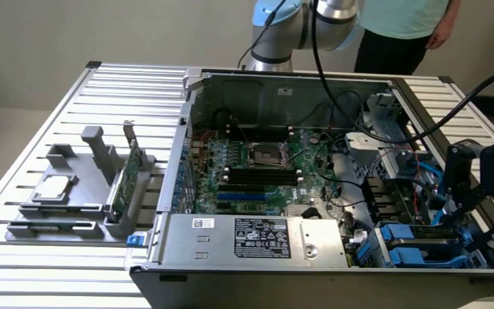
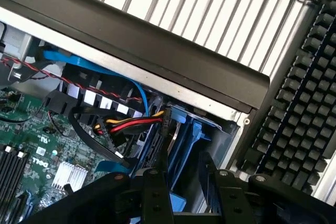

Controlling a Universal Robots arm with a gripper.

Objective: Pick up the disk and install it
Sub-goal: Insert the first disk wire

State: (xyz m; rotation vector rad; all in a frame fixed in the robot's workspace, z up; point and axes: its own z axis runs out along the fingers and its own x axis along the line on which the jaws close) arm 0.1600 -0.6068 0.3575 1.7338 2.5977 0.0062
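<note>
The disk is off the fixture on the table and now sits at the drive bay, in the corner of the open case at the exterior view's lower right. The pick-up part of the task therefore looks done. The chip and the green card are on the fixture, well apart from the work.

In the wrist view the gripper hangs right over the bay. Its two black fingers stand on either side of the disk's blue rails, which run from between them down into the bay. The jaws are partly drawn in and appear clamped on the disk's frame, not standing free of it.

The disk sits on edge beside the case's side wall. A bundle of red, yellow and black cables lies just beside it, toward the motherboard. How deep the disk has gone into the bay cannot be read, since the fingers and rails hide its lower end.

As a judgement, installation is under way but not finished: the disk is at its slot, and seating it fully and letting go remain. A person stands behind the table, away from the case.
</note>
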